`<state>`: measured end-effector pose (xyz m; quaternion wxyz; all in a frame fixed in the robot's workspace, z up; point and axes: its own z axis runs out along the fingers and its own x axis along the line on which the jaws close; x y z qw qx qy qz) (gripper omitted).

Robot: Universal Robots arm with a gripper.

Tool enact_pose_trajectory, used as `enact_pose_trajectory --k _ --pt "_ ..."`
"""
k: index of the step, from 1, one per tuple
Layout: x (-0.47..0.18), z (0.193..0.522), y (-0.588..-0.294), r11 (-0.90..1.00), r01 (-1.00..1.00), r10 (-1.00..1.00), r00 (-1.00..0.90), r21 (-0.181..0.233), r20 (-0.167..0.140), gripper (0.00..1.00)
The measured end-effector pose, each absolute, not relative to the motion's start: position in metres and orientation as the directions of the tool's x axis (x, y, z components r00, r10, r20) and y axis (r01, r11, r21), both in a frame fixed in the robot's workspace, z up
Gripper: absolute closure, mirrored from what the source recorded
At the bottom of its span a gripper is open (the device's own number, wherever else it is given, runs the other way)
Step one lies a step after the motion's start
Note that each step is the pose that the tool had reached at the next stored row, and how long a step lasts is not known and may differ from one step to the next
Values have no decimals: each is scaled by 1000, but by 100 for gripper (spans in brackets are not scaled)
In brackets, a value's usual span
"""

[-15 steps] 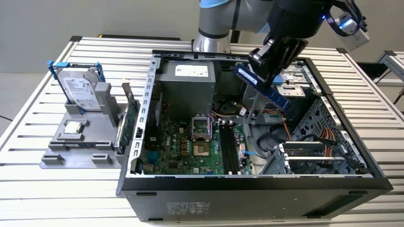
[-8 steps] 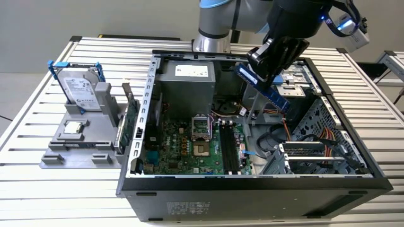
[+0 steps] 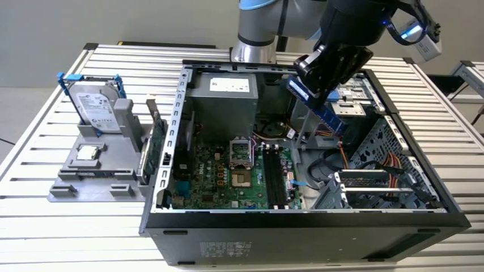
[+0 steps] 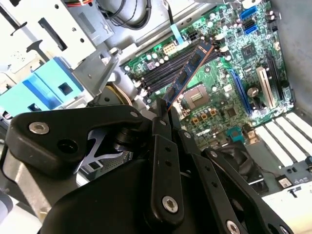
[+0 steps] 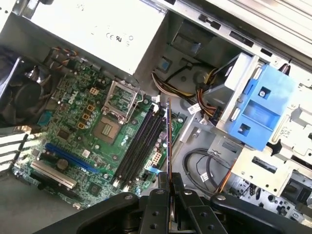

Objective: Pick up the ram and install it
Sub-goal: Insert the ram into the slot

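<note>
Hanging over the open computer case point(image 3: 302, 226), the claw point(image 3: 318, 85) is clamped on the middle of the ram point(image 3: 327, 113), a blue-green stick that slants down between the black fingers, in the air and well apart from the motherboard point(image 3: 219, 181) below. In the second wrist view the ram point(image 4: 189, 70) juts out from between the closed fingers point(image 4: 161, 129), one end seen against the dark memory slots point(image 4: 161, 80). In the first wrist view it appears edge-on as a thin line point(image 5: 168, 131) just beside those slots point(image 5: 139, 151). On the exterior view's left, a grey holder point(image 3: 90, 190) on the slatted worktop point(image 3: 45, 113) carries a silver drive point(image 3: 98, 107) in a blue frame and a small square chip point(image 3: 89, 152).
</note>
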<state>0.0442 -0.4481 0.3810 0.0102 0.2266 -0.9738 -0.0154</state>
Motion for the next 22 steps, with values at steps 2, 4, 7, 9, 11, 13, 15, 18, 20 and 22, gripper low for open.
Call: enact_pose_trajectory --k 2,4,7,9,11,13,15,18,20,22 --pt "44 381 -448 904 -425 -426 -905 35 13 100" --pt "44 381 -448 912 -409 -410 -912 35 13 100" --pt "44 381 -448 923 -384 -385 -923 35 13 100" --pt "44 381 -448 930 -366 -367 -930 35 13 100" --pt "44 381 -448 937 -348 -349 -937 35 13 100" --pt "44 381 -448 943 -331 -331 -943 35 13 100" --pt "44 381 -448 949 -312 -313 -950 35 13 100" --pt "44 381 -448 958 -284 -285 -959 35 13 100" --pt "44 381 -448 964 -265 -265 -964 35 13 100" --pt "44 381 -448 969 -246 -246 -969 35 13 100"
